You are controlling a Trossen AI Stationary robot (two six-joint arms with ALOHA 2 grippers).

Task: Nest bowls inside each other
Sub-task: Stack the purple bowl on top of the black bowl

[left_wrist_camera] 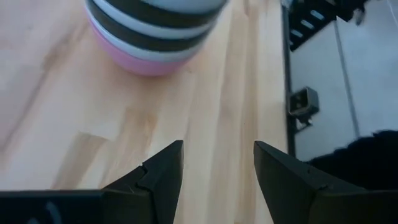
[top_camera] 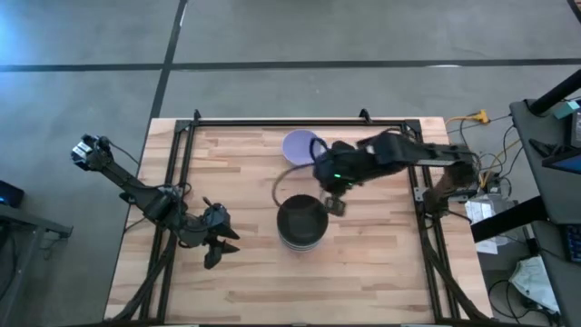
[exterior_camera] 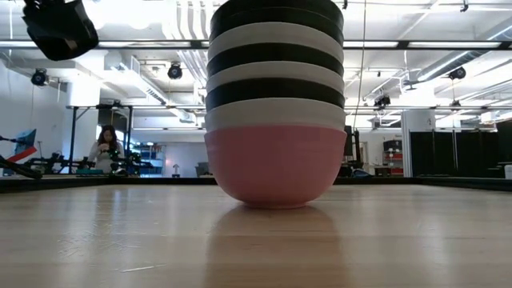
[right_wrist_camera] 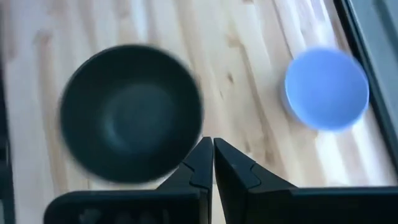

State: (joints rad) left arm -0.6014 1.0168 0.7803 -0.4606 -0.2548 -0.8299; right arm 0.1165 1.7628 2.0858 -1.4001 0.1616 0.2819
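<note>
A stack of several nested bowls (top_camera: 301, 223) stands at the table's middle with a black bowl on top (right_wrist_camera: 130, 112). Its lowest bowl, a pink one (exterior_camera: 274, 168), rests on the wood. White and black bowls alternate above it (left_wrist_camera: 155, 31). A lavender bowl (top_camera: 300, 145) stands alone toward the far edge and also shows in the right wrist view (right_wrist_camera: 326, 87). My right gripper (top_camera: 334, 202) hovers shut and empty just beside the stack's right rim (right_wrist_camera: 213, 155). My left gripper (top_camera: 218, 250) waits open and empty (left_wrist_camera: 217, 168), left of the stack and nearer the near edge.
A dark metal frame (top_camera: 272, 120) runs along the table's far edge and sides. Bare wood lies along the near part of the table (top_camera: 300, 291). A person (exterior_camera: 106, 148) sits far off in the room beyond the table.
</note>
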